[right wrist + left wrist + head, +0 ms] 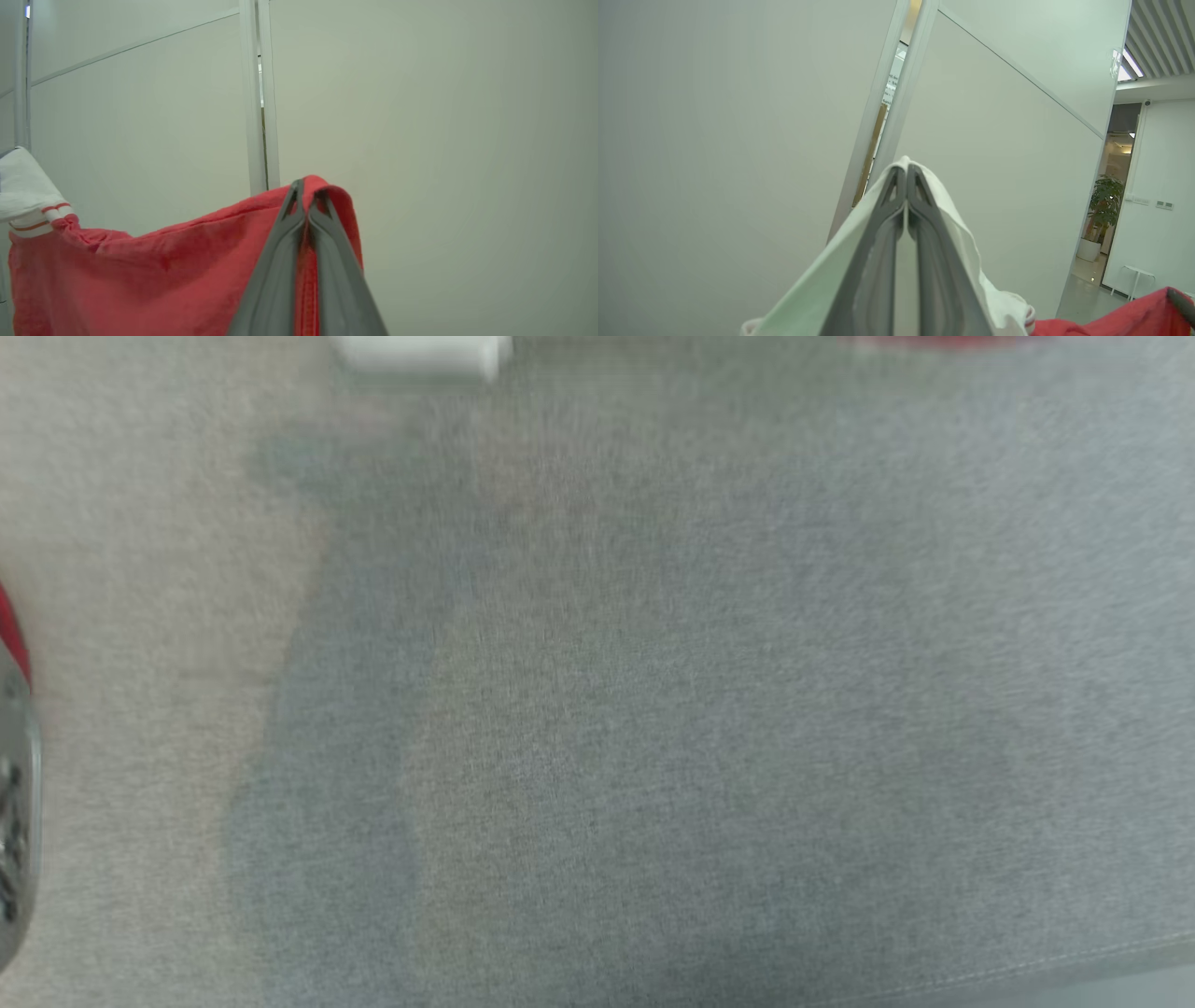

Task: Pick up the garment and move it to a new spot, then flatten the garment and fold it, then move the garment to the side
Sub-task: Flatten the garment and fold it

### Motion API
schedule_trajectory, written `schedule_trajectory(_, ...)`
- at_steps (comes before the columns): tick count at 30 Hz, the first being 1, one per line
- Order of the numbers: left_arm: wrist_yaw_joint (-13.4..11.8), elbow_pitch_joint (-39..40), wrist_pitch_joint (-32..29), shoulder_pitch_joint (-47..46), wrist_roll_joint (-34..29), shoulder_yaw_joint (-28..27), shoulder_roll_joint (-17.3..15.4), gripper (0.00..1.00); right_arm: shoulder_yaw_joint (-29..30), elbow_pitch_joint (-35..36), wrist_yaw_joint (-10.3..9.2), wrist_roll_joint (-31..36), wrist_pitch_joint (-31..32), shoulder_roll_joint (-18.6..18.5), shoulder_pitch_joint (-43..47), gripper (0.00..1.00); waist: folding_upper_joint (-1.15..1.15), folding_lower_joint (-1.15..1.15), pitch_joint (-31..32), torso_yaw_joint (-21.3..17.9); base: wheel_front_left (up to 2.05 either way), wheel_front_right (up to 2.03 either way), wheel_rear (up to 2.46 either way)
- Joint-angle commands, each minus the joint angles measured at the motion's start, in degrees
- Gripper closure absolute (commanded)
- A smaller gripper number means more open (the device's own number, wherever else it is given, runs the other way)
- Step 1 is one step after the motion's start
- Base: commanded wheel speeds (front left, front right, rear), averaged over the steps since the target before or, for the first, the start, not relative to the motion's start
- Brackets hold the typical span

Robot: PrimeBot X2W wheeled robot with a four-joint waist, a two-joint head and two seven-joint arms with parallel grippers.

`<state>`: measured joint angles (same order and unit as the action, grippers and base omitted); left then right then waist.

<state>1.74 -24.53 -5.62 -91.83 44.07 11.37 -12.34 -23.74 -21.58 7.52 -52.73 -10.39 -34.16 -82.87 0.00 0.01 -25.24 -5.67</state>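
Holding the garment [140, 261] aloft between both arms, we are gripping it at two spots. The left gripper [906, 170] is pinching fully closed on a white panel of it, and the right gripper [306, 186] is clamping tight on a red edge. In the right wrist view the red cloth is sagging toward 9 o'clock, ending at a white striped cuff [42, 217]. The head view is blurring across the grey upholstered surface [653, 709] below.

We are weighing the risks. Each pinch is taking only a thin fold, so a quick swing could be tugging cloth free. Uneven grips could be setting it down twisted, making flattening harder. The blur is also hiding where it would be landing.
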Motion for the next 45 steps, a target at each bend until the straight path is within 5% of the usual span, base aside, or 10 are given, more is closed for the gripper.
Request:
schedule_trajectory(1, 1.25, -2.27, 1.84, -2.48, -0.21, 0.02, 0.81, 1.0, -0.94, -1.66, -0.06, 0.53, -1.2, 1.1, -2.54, 1.0, 0.0, -0.01, -12.61, 0.74, 0.0, 0.0, 0.0)
schedule_trajectory(5, 4.57, -7.67, 8.82, -7.93, -1.95, 2.1, 1.77, 1.0, -5.25, -5.3, -0.07, 3.8, -3.99, 0.75, -8.79, 1.0, 0.0, -0.01, -16.86, 1.57, 0.0, 0.0, 0.0)
schedule_trajectory(12, 5.78, -8.24, 16.09, -1.44, 2.53, 5.54, 1.2, 1.0, -8.59, -8.81, -0.07, 2.69, -4.81, 0.16, -5.81, 1.0, 0.0, -0.01, -18.74, 4.7, 0.0, 0.0, 0.0)
schedule_trajectory(16, 5.83, -1.24, 17.15, 7.92, 11.44, 8.65, -1.01, 1.0, -6.8, -8.51, -0.07, 0.63, -4.85, 0.83, 0.88, 1.0, 0.0, -0.01, -16.41, 5.75, 0.0, 0.0, 0.0)
schedule_trajectory(22, 5.84, 13.97, 16.01, 27.4, 23.31, 11.12, -9.98, 1.0, -4.92, -1.78, -0.06, -4.18, -4.83, -1.99, 15.18, 1.0, 0.0, -0.01, -9.81, 6.5, 0.0, 0.0, 0.0)
schedule_trajectory(27, 5.83, 25.58, 17.92, 42.72, 28.68, 9.72, -14.68, 1.0, -3.56, 6.06, -0.06, -6.08, -4.83, -6.59, 28.33, 1.0, 0.0, -0.01, -4.69, 6.81, 0.0, 0.0, 0.0)
schedule_trajectory(33, 4.37, 34.38, 18.9, 60.21, 30.47, 9.97, -17.91, 1.0, -0.24, 11.69, -0.07, -6.18, -4.83, -7.52, 42.67, 1.0, 0.0, -0.01, 0.16, 5.77, 0.0, 0.0, 0.0)
schedule_trajectory(45, 1.58, 38.88, 20.83, 86.32, 26.37, 9.91, -13.35, 1.0, 2.31, 14.64, -0.07, -4.0, -4.83, -5.66, 63.31, 1.0, 0.0, -0.01, 7.69, 5.18, 0.0, 0.0, 0.0)
